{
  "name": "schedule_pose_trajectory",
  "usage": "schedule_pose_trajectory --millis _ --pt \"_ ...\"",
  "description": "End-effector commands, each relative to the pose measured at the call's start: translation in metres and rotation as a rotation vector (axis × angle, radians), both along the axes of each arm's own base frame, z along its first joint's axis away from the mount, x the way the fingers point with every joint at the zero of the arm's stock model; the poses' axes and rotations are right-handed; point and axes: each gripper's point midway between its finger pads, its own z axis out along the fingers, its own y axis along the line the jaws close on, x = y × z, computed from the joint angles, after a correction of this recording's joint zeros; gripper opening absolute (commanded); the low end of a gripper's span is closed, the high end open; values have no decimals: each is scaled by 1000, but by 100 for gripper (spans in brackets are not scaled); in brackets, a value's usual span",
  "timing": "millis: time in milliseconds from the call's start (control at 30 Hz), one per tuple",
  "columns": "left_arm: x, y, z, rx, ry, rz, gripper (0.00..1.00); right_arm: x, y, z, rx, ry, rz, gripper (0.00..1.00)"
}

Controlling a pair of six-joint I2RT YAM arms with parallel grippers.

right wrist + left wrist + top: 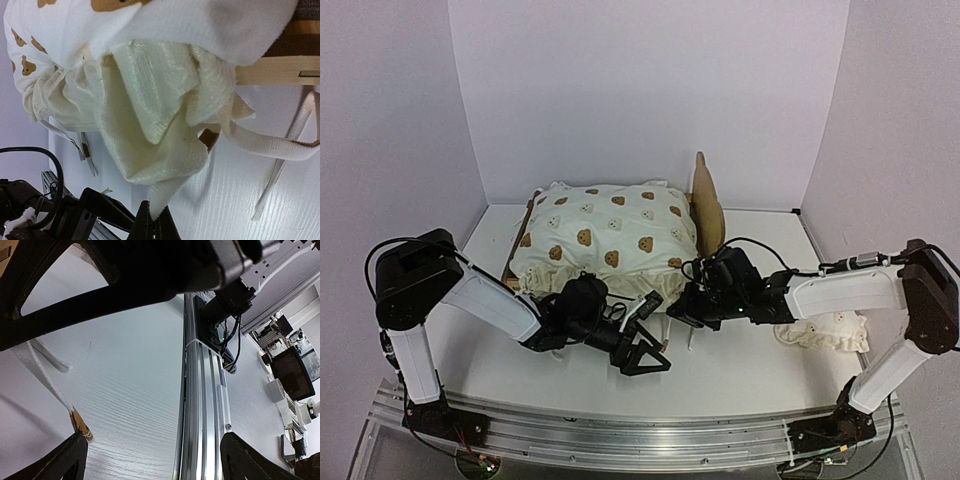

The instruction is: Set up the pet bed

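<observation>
The pet bed [708, 210] lies at centre frame under the cushion [605, 235], long axis left-right, headboard at right. The right gripper [692, 310], the farther one, is clenched on the cushion's frill at the bed's lower edge. The left gripper [645, 352] stands released and empty, lower centre.

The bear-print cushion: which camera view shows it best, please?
The top external view: nearly the whole cushion lies there over the pet bed. The right wrist view shows only its ruffled corner and ties close up; the left wrist view shows only two tie ends.
</observation>
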Motion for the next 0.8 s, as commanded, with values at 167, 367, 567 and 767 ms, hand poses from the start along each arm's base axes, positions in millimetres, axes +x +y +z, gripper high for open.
schedule_pose_trajectory --millis 167,367,567,767 --pt "17 -13 11 -37 -24 77 88 1 -1 16 27 -61 7 0" --pt "22 -16 4 -35 -29 100 78 0 2 20 45 -66 21 0" --pt "35 -17 -7 -4 -68 158 75 -7 10 35 94 -66 76 0" --pt "41 -22 -1 -25 -75 176 54 -12 20 42 131 -51 127 0"
